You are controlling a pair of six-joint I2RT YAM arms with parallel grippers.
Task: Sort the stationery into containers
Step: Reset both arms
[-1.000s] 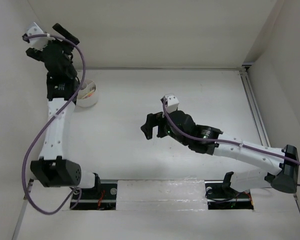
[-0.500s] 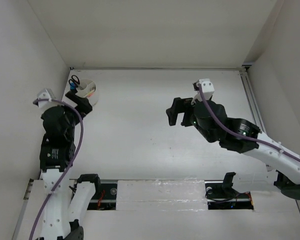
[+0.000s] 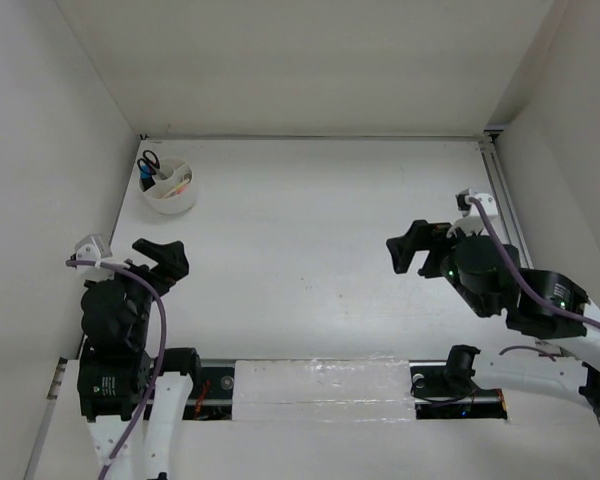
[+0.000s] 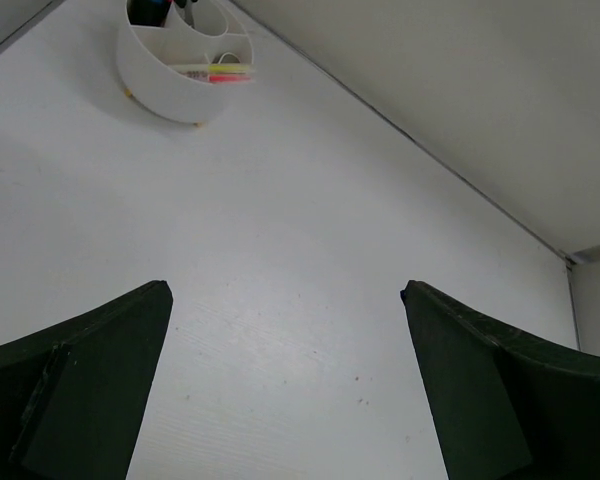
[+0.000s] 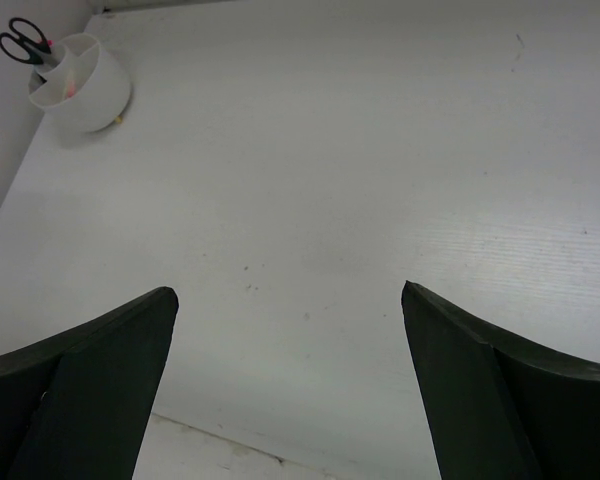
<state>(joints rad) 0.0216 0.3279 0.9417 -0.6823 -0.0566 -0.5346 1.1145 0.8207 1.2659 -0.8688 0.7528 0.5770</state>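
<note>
The white divided cup stands at the table's far left corner. In it are black-handled scissors, a blue-capped marker and pink and yellow pieces. The left wrist view shows the cup far ahead with a yellow stick and a pink pen in one compartment. The right wrist view has the cup and scissors at the upper left. My left gripper is open and empty near the left front. My right gripper is open and empty at the right.
White walls enclose the table on the left, back and right. A metal rail runs along the right edge. The arm bases and a taped strip sit at the near edge.
The left arm has pulled back from above the cup to the near left edge. The right arm has swung from the table's middle toward the right. Both grippers stayed open.
</note>
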